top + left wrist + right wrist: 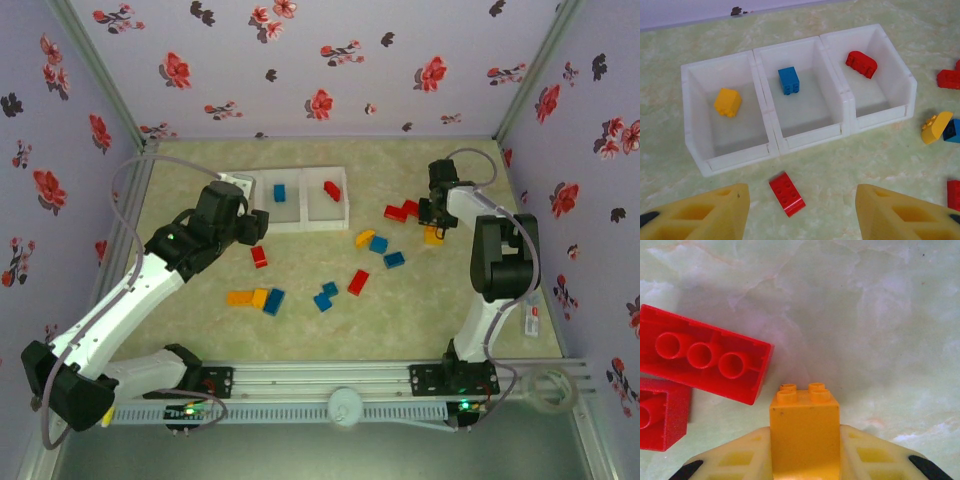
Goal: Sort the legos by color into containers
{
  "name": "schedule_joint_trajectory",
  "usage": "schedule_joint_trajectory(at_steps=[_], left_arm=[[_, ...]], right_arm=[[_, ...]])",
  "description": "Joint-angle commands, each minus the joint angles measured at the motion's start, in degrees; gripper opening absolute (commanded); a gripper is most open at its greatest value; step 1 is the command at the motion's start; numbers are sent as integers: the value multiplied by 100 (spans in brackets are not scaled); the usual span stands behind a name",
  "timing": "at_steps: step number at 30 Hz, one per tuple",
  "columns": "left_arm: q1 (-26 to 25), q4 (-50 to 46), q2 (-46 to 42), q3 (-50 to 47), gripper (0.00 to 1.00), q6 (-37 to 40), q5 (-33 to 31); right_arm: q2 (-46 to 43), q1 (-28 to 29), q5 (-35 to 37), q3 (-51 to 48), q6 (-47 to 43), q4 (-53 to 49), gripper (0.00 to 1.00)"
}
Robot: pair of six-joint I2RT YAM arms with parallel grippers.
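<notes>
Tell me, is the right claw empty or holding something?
Holding. The right gripper is shut on a yellow-orange lego: its wrist view shows the brick squeezed between both fingers.

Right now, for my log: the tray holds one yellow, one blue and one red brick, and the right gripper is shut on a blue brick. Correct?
No. The right gripper is shut on a yellow brick, not a blue one; the right wrist view shows it. The tray does hold one yellow lego, one blue lego and one red lego.
</notes>
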Motion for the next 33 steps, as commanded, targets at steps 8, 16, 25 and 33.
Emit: schedule_joint_trajectory(at_steps=[8, 16, 25, 33], left_arm=[[37, -113, -58, 195, 58, 208, -144], [37, -185, -75, 336, 57, 145, -138], [45, -366, -161, 358, 56, 26, -208], [74, -565, -292, 327, 54, -127, -375]], right_arm=[[-581, 162, -193, 361, -97, -368, 28], [-994, 1201, -108, 998, 57, -472, 28], [-587, 2512, -419, 1937, 350, 36, 28], [593, 3377, -886, 3260, 666, 515, 28]])
